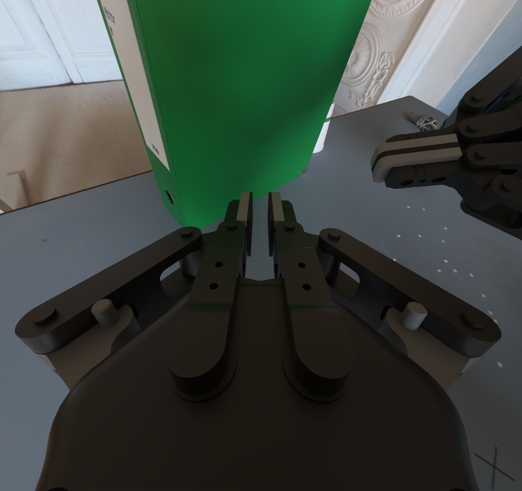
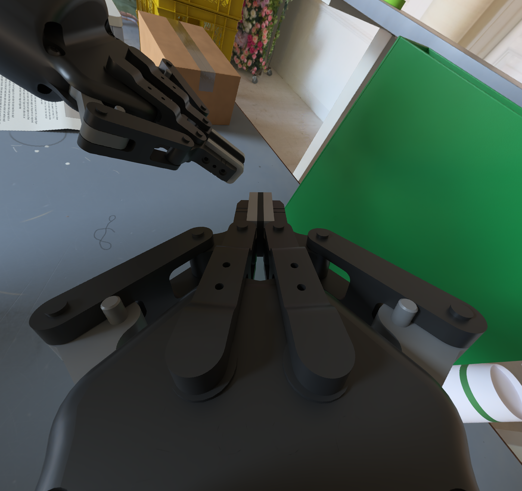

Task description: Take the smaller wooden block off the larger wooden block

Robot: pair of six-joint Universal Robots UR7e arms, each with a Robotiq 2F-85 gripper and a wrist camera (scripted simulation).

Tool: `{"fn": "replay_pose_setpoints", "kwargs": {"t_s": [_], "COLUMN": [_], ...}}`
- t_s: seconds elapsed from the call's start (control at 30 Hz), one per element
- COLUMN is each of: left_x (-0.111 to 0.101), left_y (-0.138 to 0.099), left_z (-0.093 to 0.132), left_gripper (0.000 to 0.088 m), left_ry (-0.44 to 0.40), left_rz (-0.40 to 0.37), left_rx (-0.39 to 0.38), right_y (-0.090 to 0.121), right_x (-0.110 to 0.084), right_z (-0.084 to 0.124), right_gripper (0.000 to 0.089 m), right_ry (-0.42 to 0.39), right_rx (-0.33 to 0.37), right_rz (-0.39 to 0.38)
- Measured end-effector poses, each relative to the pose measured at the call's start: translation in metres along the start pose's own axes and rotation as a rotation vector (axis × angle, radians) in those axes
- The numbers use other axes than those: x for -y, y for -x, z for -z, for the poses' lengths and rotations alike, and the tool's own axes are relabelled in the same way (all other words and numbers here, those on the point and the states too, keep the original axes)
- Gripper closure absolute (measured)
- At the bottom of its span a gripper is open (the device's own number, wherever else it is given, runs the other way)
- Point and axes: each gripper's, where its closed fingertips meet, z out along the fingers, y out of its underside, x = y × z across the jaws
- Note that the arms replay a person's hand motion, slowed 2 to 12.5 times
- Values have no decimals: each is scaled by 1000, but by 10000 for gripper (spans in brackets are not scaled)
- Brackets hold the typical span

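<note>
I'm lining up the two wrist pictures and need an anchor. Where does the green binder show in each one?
Left wrist view: the green binder stands upright at top centre, straight ahead of the left gripper.
Right wrist view: it fills the right side, beside the right gripper.
Shared landmark: the white cup with a green stripe, behind the binder's right edge, lower right in the right view.

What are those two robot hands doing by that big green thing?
Right now, nothing is being held. The left gripper has a small gap between its fingers and points at a tall green binder standing on the grey table. The right gripper is pinched shut and empty, next to the binder. A white cup with green stripes lies nearby. No wooden blocks show here.
</note>
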Motion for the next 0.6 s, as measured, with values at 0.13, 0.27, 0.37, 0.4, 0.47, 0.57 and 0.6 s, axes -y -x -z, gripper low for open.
{"fn": "replay_pose_setpoints", "kwargs": {"t_s": [0.13,0.27,0.37,0.4,0.47,0.57,0.6], "left_x": [-6,-24,-31,-31,-32,-35,-35], "left_y": [-4,0,-3,-5,-7,-9,-9], "left_z": [-2,-4,-5,-5,-5,-3,-2], "left_gripper": [827,855,859,858,857,856,856], "left_ry": [33,99,109,105,106,107,102], "left_rz": [33,46,72,79,91,108,111], "left_rx": [-17,-1,-19,-28,-45,-61,-62], "right_y": [-2,-3,-4,-5,-6,-6,-6], "right_x": [0,0,-1,-1,-1,-1,-1], "right_z": [1,0,0,0,0,-1,-2], "right_gripper": [893,893,893,893,892,885,883], "right_ry": [2,7,17,21,27,39,45], "right_rx": [-10,-24,-44,-51,-65,-81,-87], "right_rz": [-13,-6,7,10,15,27,35]}}
